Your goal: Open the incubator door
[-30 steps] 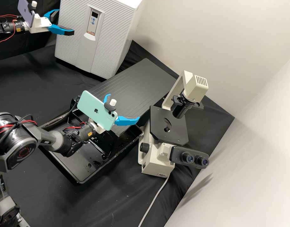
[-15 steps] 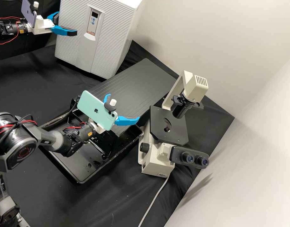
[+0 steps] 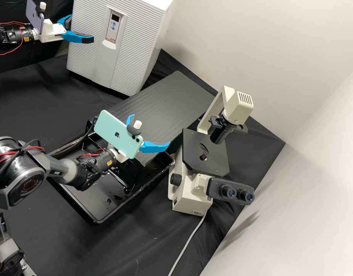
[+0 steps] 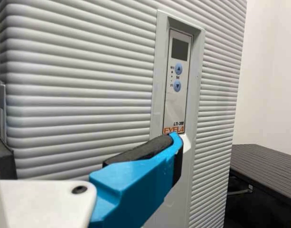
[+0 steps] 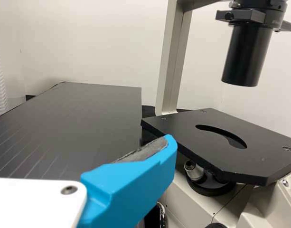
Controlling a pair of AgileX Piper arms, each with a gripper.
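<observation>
The white incubator (image 3: pixel 86 50) stands at the back left in the high view, its ribbed door (image 3: pixel 130 57) shut. A pale lip (image 3: pixel 109 45) sits below its control panel (image 3: pixel 114 27). My left gripper (image 3: pixel 81 30) is open in front of the door's left part, holding nothing. In the left wrist view, the left gripper (image 4: pixel 90 147) has one blue finger (image 4: pixel 136 183) across the door (image 4: pixel 83 90), its tip overlapping the lip (image 4: pixel 186 143); contact cannot be told. My right gripper (image 3: pixel 150 129) stands open and empty above the tray; the right wrist view shows the right gripper (image 5: pixel 157 154) near the microscope stage.
A microscope (image 3: pixel 192 191) stands right of centre, with its stage (image 3: pixel 192 153) near the right gripper. Between it and the incubator lies a dark grooved board (image 3: pixel 172 96). A black tray (image 3: pixel 96 220) sits under the right arm, and a pale cable (image 3: pixel 188 241) runs toward the front.
Compared with one second ago, my left gripper has shifted slightly right across the incubator's front, then stayed put over the last half second. The right arm has kept still.
</observation>
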